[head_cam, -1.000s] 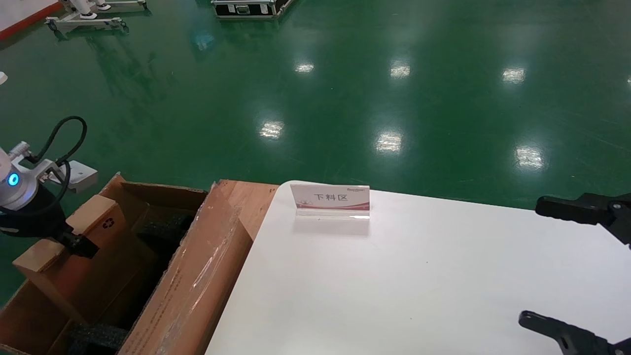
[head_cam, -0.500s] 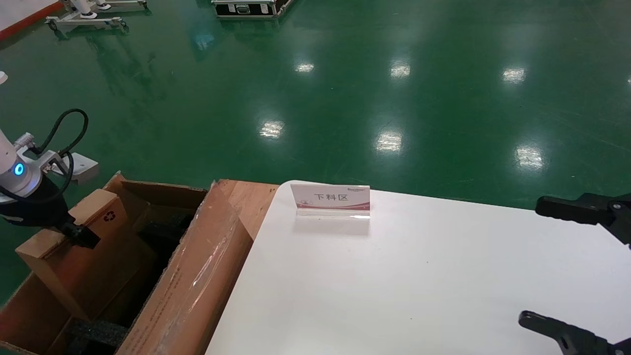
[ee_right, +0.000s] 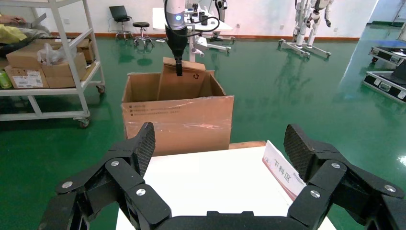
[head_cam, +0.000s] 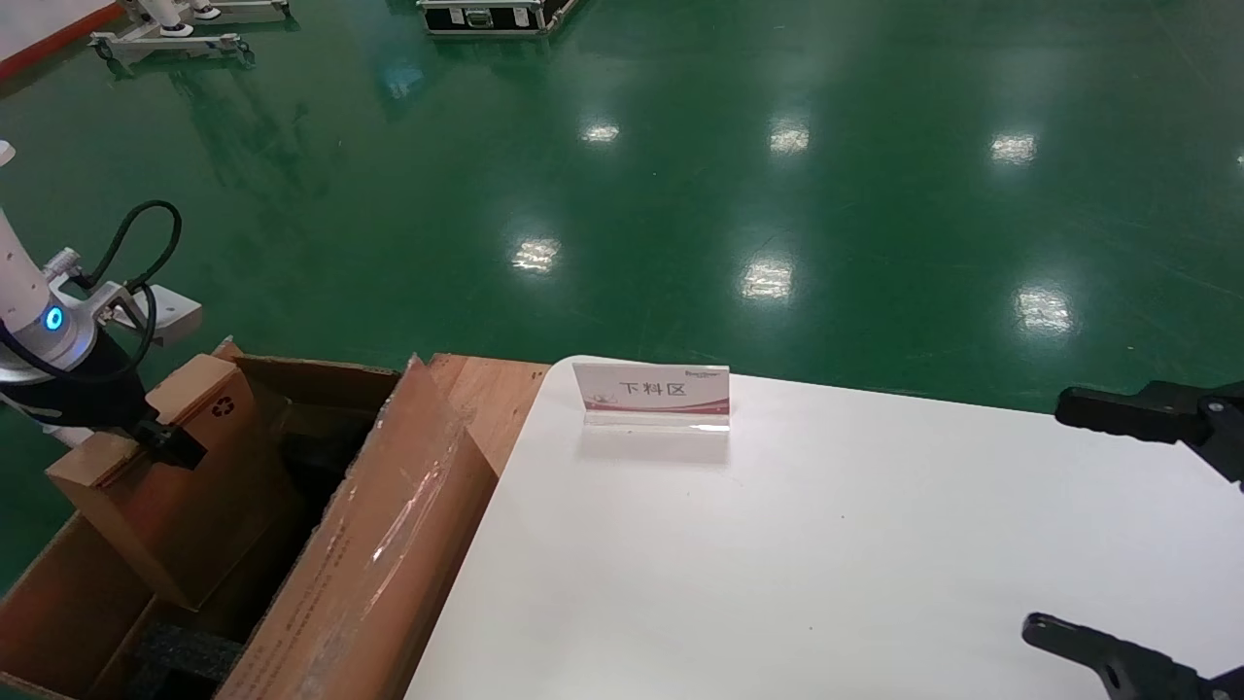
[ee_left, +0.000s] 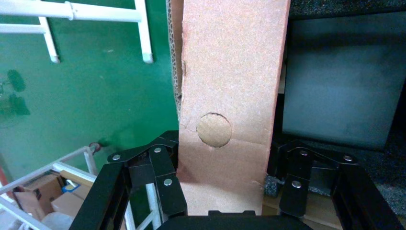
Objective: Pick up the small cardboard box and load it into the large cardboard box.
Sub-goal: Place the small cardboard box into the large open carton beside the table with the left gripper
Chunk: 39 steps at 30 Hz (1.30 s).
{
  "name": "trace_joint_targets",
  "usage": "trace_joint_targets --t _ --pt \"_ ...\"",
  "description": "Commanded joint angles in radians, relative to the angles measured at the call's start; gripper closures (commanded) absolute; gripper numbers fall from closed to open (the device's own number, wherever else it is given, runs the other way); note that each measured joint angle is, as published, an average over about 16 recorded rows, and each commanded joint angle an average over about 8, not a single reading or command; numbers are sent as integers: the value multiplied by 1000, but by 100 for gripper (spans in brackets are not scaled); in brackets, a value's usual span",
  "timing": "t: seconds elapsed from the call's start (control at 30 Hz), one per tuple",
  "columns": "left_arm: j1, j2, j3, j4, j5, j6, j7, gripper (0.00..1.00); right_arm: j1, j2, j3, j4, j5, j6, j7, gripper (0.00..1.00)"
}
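The small cardboard box (head_cam: 199, 496) stands on edge, tilted, with its lower part inside the large cardboard box (head_cam: 389, 525) and its recycling symbol facing sideways. My left gripper (head_cam: 165, 442) is shut on the box's upper narrow side. In the left wrist view the fingers (ee_left: 165, 165) press both flanks of the small cardboard box (ee_left: 230, 86), which has a round cut-out. The right wrist view shows the large cardboard box (ee_right: 177, 122) with the small cardboard box (ee_right: 184, 81) sticking out of its top. My right gripper (head_cam: 1048, 513) hangs open over the table's right side.
Black foam (head_cam: 180, 656) lies in the carton's bottom. A white table (head_cam: 826, 564) carries a small sign stand (head_cam: 651, 394) at its far edge. A shelf cart with cartons (ee_right: 48, 62) stands on the green floor beyond the large box.
My left gripper and the small cardboard box have shifted upward and slightly right in the head view, toward the carton's far end. The right arm has not moved.
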Motion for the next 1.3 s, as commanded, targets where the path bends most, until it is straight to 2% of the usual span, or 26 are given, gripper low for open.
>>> trace_joint_targets --t 0.03,0.47,0.5,0.53,0.7,0.77,1.3 --pt "8 4 -1 12 -2 -4 5 100 0 0 0 0 0 0 0 0" --pt "82 1 -2 54 -30 -30 25 99 0 0 -1 0 1 0 0 0" --pt "85 1 -2 56 -31 -30 25 94 0 0 -1 0 1 0 0 0" --pt "88 1 -1 58 -31 -29 26 84 0 0 -1 0 1 0 0 0" --pt "101 4 2 66 -33 -27 25 21 0 0 -1 0 1 1 -1 0" --pt "103 5 2 68 -34 -27 24 2 0 0 -1 0 1 1 -1 0" --pt "101 4 3 67 -31 -24 24 0 0 1 -1 0 1 1 -1 0"
